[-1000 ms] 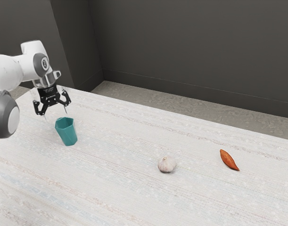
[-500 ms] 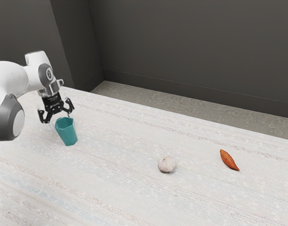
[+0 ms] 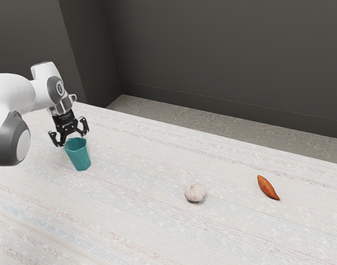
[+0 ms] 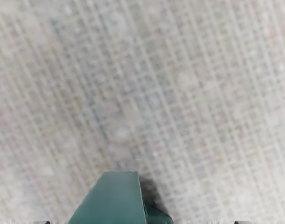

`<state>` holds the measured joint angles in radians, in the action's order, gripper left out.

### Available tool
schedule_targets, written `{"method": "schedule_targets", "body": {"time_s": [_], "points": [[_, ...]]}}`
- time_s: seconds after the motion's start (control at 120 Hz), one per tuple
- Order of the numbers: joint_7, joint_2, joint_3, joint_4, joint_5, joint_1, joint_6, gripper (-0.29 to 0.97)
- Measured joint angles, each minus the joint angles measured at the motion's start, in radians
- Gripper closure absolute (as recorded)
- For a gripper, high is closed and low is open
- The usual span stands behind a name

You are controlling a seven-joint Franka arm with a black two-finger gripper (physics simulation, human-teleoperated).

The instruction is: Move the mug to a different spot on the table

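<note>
A teal mug (image 3: pixel 78 153) stands upright on the pale table (image 3: pixel 157 221) at the exterior view's left. My black gripper (image 3: pixel 70 138) hangs just over the mug's rim, its fingers spread open and straddling the rim's far side without gripping it. In the wrist view the mug (image 4: pixel 115 199) appears as a teal angular shape directly under my hand, with the woven tabletop beyond it.
A garlic bulb (image 3: pixel 194 192) lies near the table's middle. An orange-red pepper-like item (image 3: pixel 268 187) lies further to the exterior view's right. The table's back edge meets a grey floor strip and dark walls.
My gripper has come down and slightly to the exterior view's right, from above the mug to its rim. The mug has not moved.
</note>
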<state>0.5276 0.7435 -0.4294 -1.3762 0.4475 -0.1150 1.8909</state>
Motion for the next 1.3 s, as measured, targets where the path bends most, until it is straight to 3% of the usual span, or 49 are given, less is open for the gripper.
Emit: {"method": "schedule_targets", "body": {"time_s": [0.708,1.3], "points": [[0.002,-0.023,0.0,0.0,0.004,-0.003,-0.05,0.53],[0.002,-0.113,0.045,-0.073,0.136,0.045,-0.144,0.56]]}}
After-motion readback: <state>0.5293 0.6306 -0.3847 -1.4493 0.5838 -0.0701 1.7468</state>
